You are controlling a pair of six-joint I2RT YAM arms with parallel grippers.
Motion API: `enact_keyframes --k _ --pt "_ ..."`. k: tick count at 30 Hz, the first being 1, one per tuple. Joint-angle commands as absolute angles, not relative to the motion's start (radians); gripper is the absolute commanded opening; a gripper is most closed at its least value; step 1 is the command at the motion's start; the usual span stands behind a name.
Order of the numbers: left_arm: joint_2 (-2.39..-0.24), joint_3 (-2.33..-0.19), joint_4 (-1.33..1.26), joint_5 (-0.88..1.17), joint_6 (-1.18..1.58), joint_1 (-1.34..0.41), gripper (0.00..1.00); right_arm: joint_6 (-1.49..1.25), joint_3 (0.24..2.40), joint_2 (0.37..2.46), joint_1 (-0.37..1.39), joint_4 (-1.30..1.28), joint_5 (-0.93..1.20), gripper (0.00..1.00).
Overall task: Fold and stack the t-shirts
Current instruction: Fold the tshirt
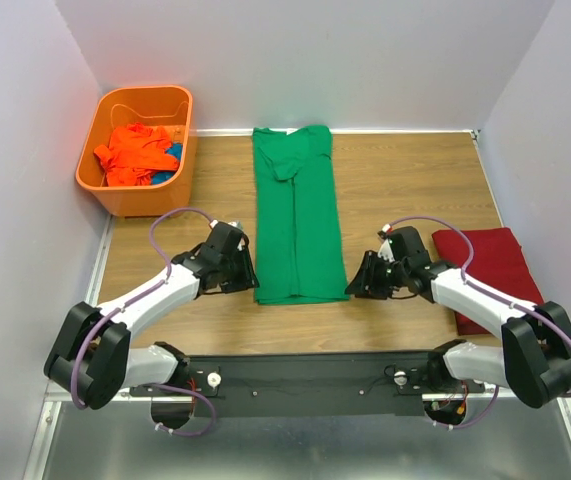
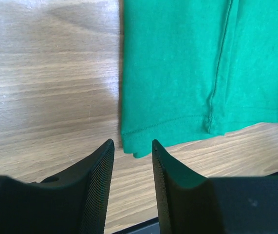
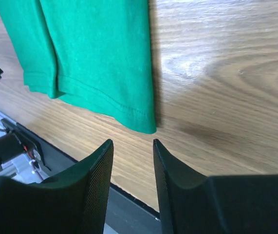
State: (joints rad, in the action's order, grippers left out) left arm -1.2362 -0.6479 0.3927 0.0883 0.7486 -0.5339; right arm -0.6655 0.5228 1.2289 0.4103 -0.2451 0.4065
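Note:
A bright green t-shirt (image 1: 297,215) lies on the table as a long narrow strip, sides folded in, collar at the far end. My left gripper (image 1: 248,272) hovers open just off its near left corner (image 2: 134,146), nothing between the fingers. On the other side my right gripper (image 1: 357,280) stands open beside the near right corner (image 3: 146,124), also holding nothing. A dark red t-shirt (image 1: 490,275) lies folded at the right, partly under my right arm. An orange t-shirt (image 1: 133,152) is crumpled in the basket.
The orange plastic basket (image 1: 135,195) stands at the back left, with a bit of blue cloth (image 1: 172,160) in it beside the orange shirt. White walls close in the table on three sides. The black base rail (image 1: 305,375) runs along the near edge.

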Motion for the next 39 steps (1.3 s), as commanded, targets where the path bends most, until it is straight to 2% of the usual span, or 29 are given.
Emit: enact_keyframes --k 1,3,4,6,11,26,32,37,39 --pt "-1.241 -0.614 0.37 0.126 0.761 -0.534 0.45 -0.672 0.552 1.241 0.405 -0.284 0.345 0.46" --pt "-1.252 -0.6 0.351 0.138 0.762 -0.534 0.49 -0.666 0.555 1.262 0.405 -0.284 0.338 0.46" --pt "-1.255 -0.595 0.344 0.143 0.765 -0.534 0.5 -0.661 0.557 1.269 0.405 -0.282 0.336 0.51" --pt "-1.258 -0.586 0.313 0.158 0.772 -0.534 0.5 -0.653 0.558 1.278 0.405 -0.275 0.336 0.55" --pt "-1.273 -0.554 0.259 0.184 0.79 -0.534 0.52 -0.658 0.548 1.292 0.405 -0.221 0.35 0.55" --pt "-1.31 -0.482 0.178 0.213 0.811 -0.535 0.34 -0.706 0.494 1.364 0.406 -0.091 0.385 0.52" --pt "-1.316 -0.46 0.138 0.227 0.831 -0.546 0.31 -0.719 0.477 1.381 0.407 -0.061 0.405 0.49" --pt "-1.325 -0.456 0.126 0.224 0.848 -0.574 0.21 -0.726 0.468 1.399 0.405 -0.043 0.417 0.46" --pt "-1.322 -0.453 0.124 0.224 0.856 -0.578 0.15 -0.727 0.465 1.402 0.407 -0.041 0.417 0.4"
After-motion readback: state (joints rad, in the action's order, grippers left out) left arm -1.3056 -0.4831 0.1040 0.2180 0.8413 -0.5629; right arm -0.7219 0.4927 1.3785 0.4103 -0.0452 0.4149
